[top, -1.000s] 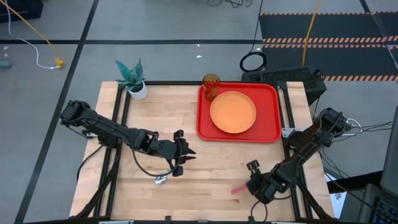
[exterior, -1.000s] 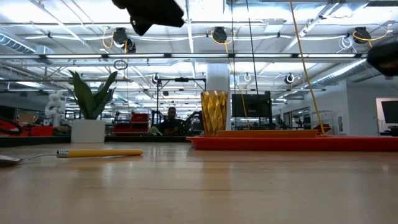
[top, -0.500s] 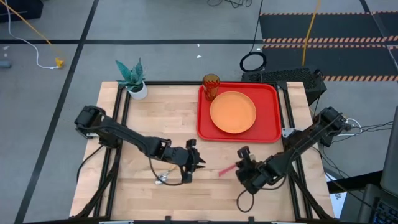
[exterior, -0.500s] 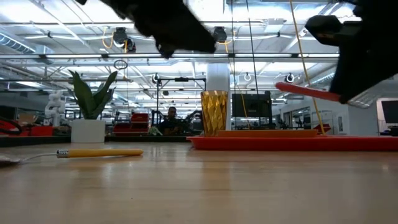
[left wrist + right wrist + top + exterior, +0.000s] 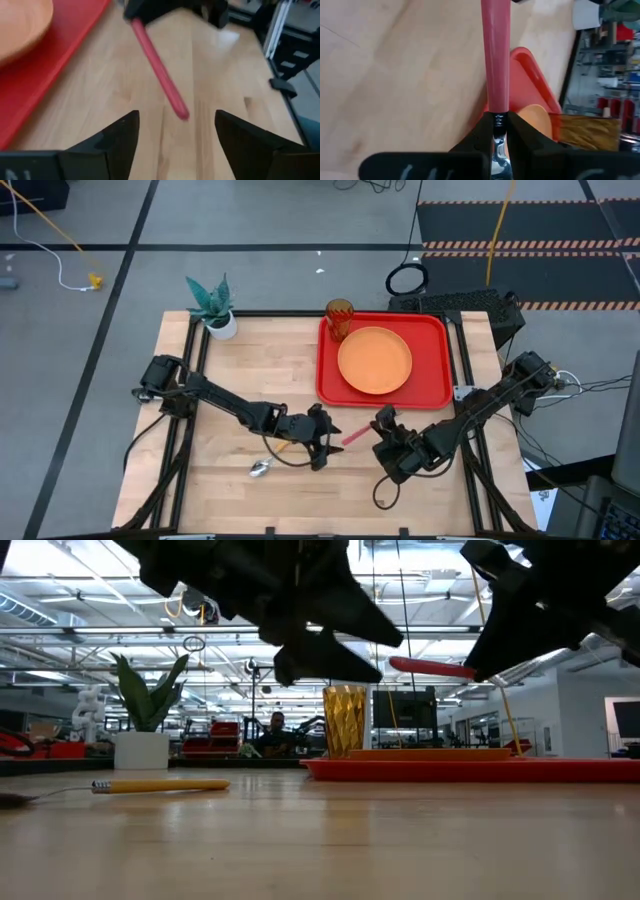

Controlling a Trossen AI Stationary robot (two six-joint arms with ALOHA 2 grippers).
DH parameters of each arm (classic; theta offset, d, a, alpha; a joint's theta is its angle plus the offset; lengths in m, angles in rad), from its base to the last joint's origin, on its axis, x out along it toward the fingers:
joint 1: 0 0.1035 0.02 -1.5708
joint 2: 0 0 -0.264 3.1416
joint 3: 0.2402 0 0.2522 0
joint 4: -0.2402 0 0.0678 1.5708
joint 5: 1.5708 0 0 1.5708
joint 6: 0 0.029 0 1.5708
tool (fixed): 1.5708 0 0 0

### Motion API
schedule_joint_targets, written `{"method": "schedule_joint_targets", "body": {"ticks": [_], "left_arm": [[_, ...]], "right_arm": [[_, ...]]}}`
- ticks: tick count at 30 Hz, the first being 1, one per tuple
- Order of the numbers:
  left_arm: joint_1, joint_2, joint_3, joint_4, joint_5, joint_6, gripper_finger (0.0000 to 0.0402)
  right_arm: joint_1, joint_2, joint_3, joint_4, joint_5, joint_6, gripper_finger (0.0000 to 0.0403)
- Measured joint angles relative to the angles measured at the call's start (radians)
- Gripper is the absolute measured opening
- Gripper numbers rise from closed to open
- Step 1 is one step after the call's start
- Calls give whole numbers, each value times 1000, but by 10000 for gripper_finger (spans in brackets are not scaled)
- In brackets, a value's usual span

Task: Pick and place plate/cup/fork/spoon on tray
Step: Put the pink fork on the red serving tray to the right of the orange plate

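My right gripper (image 5: 376, 432) is shut on the fork (image 5: 352, 437), which hangs above the table in front of the red tray (image 5: 436, 390). The fork's red-pink handle (image 5: 159, 75) points at my left gripper (image 5: 328, 436). That gripper is open, and its fingertips stand on either side of the handle's free end (image 5: 182, 113) without touching it. The yellow-handled spoon (image 5: 270, 461) lies flat on the table just left of my left gripper. On the tray, the orange plate (image 5: 375, 360) sits flat and the amber cup (image 5: 339, 318) stands upright in the far left corner. My right gripper pinches the fork between its two fingers at the metal neck (image 5: 498, 123), just behind the handle. The fork runs along the fingers, its handle sticking out ahead toward the table's left. It is lifted clear and nearly level (image 5: 430, 668). The fingers hide the tines.
A white pot with a teal plant (image 5: 213, 310) stands at the table's far left corner. Bare wood lies between the tray and the near edge. In the low view both arms hang over the middle of the table.
My right gripper has lifted the fork from near the table's front edge and carried it up and toward the left, handle leading. My left gripper has moved right, past the spoon, until its fingertips flank the handle's end. The spoon has stayed on the table.
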Motion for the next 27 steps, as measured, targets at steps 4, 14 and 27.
{"method": "schedule_joint_targets", "body": {"ticks": [4,14,27], "left_arm": [[13,13,0,17,-1,-46,277],[25,15,-1,35,6,-77,234],[26,15,-1,45,31,-31,102]], "right_arm": [[-8,0,0,29,11,-63,20],[-29,0,0,128,17,-172,21],[-64,0,0,231,38,-298,22]]}}
